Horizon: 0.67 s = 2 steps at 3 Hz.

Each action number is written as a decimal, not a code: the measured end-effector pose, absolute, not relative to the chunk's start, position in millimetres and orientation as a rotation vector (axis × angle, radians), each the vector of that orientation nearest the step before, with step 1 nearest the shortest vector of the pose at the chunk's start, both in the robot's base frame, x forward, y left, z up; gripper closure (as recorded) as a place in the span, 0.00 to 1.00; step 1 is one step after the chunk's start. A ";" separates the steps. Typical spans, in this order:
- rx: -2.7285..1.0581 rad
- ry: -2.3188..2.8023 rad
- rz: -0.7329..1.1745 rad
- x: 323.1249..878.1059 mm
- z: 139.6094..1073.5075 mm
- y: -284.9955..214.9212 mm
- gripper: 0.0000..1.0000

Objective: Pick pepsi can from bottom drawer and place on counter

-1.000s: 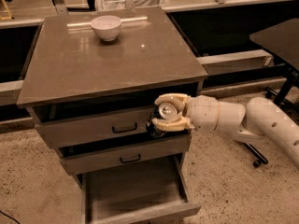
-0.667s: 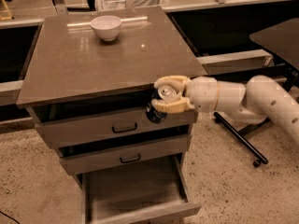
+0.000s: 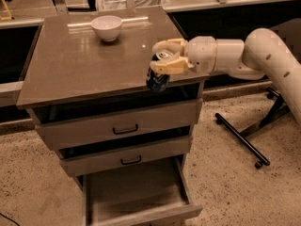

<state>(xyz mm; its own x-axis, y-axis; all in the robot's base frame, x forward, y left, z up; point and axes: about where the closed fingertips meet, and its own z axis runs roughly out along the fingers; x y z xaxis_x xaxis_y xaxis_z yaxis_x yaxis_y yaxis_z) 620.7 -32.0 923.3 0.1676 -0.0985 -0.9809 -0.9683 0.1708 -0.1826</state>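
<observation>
My gripper (image 3: 165, 58) reaches in from the right and is shut on the pepsi can (image 3: 158, 76), a dark blue can with a silver top. It holds the can tilted, over the front right part of the counter (image 3: 75, 65), near its front edge. The bottom drawer (image 3: 136, 192) stands pulled out below, a grey tray with nothing showing in it.
A white bowl (image 3: 106, 27) stands at the back of the counter. Two upper drawers with black handles (image 3: 125, 129) are partly open. A black-legged table base (image 3: 244, 142) lies on the floor to the right, under my arm. A shelf runs behind the cabinet.
My gripper has lifted the can from in front of the top drawer up and left to counter height, over the counter's front right part.
</observation>
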 end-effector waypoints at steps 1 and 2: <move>-1.186 1.241 0.874 646.7 943.0 -45.2 1.00; -1.164 1.368 0.789 675.9 941.8 -52.9 1.00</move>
<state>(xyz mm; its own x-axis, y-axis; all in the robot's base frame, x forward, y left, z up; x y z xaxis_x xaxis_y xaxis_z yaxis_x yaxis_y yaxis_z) 675.9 -52.9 941.8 0.1056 -0.1998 -0.9741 -0.9432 0.2902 -0.1618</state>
